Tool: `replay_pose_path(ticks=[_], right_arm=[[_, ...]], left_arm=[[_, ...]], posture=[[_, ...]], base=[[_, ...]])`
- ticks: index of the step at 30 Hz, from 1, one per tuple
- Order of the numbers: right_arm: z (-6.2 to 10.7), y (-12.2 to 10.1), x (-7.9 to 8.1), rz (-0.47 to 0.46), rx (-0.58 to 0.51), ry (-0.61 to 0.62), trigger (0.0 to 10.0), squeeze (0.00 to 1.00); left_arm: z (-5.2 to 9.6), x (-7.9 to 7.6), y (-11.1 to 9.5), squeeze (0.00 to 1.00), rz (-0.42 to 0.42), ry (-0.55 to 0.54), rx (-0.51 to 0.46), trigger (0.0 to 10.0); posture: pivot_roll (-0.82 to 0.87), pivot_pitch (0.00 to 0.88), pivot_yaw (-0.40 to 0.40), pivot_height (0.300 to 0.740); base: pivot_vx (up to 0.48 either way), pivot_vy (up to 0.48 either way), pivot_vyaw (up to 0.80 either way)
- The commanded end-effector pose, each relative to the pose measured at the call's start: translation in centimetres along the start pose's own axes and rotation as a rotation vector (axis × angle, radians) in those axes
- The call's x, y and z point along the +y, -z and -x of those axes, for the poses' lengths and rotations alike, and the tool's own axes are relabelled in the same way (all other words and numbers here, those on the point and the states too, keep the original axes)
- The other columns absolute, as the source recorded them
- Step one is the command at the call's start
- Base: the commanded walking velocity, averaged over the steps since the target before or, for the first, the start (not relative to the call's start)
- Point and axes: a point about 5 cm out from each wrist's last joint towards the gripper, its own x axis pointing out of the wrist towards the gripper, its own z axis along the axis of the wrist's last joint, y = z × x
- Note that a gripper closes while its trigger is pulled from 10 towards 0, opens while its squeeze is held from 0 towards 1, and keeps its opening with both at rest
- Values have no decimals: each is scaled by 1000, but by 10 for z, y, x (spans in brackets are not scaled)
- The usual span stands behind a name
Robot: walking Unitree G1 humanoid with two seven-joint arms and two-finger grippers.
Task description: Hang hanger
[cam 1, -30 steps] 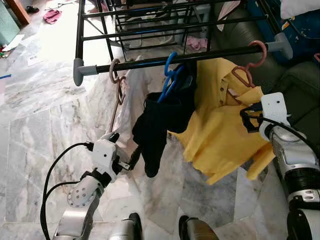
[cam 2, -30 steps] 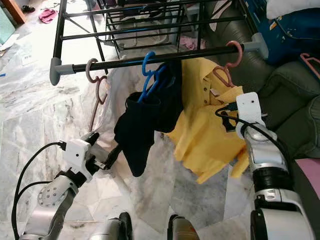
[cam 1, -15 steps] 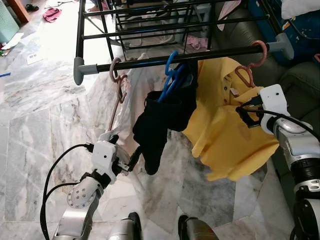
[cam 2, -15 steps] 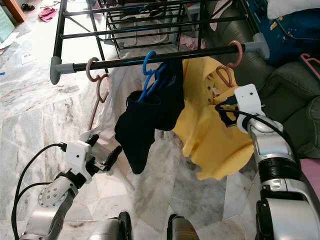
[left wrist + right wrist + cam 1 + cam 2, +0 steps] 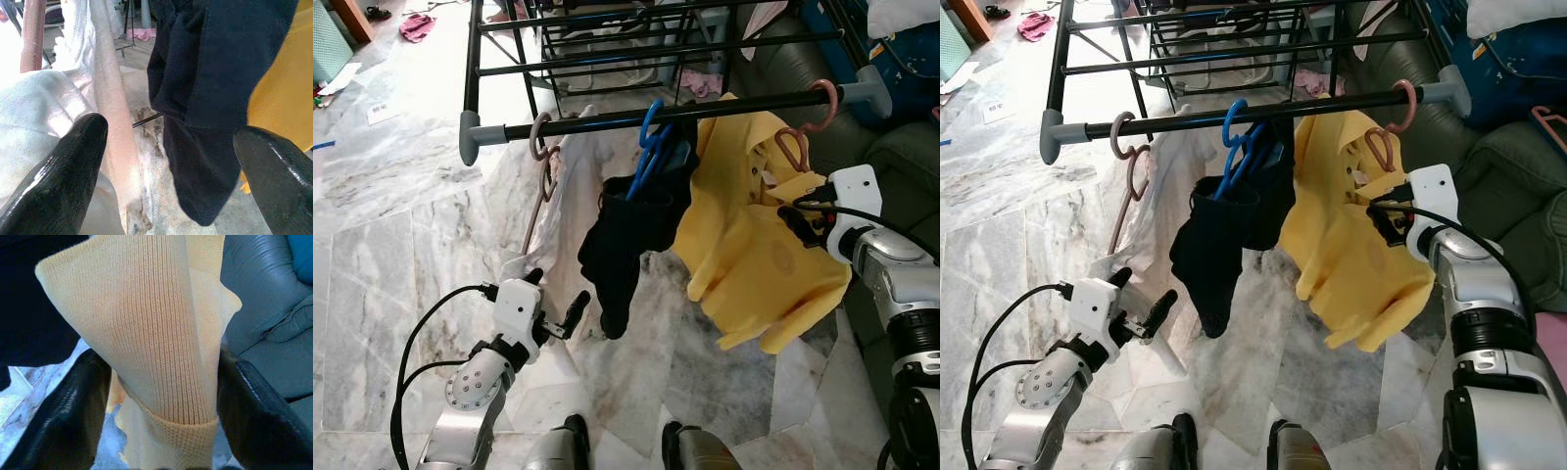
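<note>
Hanging from the black drying-rack rail [image 5: 636, 117], a pink hanger [image 5: 803, 122] carries a yellow knit polo shirt [image 5: 749, 250]; its hook sits over the rail close to the grey end cap [image 5: 867, 90]. The shirt fabric shows fine vertical ribbing with a banded cuff in the right wrist view. The right gripper [image 5: 793, 223] is at the shirt's sleeve edge, and its fingers [image 5: 73, 421] stand on either side of the folded yellow knit, open. Beside the shirt, a blue hanger [image 5: 649, 147] holds a dark navy garment [image 5: 626, 230] in soft folds. Further along the rail, a second pink hanger [image 5: 541, 147] bears a pale, thin white cloth [image 5: 563, 211] that drapes to the floor. The left gripper [image 5: 570, 315] is held low before the white cloth, its glossy black fingers [image 5: 58, 171] spread apart and holding nothing. The floor [image 5: 382, 255] is polished grey-veined marble tile.
</note>
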Motion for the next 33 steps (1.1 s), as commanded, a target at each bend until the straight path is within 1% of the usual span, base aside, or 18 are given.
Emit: replay_pose_path(ticks=[1,6,15,29,33], right_arm=[[2,5,-5,-27,26,-1,0,0],[2,8,-4,-41,40,-17,0,0],[2,21,-2,-46,85,-36,0,0],[3,21,-7,-29,78,-13,0,0],[4,23,-5,-7,74,-12,0,0]], left_arm=[[4,3,7,0,-8,-8,36,10000],[4,4,7,0,-14,-10,40,10000],[4,3,8,0,-16,-13,45,10000],[3,4,8,0,-21,-10,44,10000],[3,4,8,0,-22,-10,45,10000]], posture=[[-68,258,38,740],[-67,258,39,740],[-66,259,39,740],[-68,256,45,740],[-67,256,44,740]], base=[[0,0,0],[0,0,0],[0,0,0],[0,0,0],[0,0,0]])
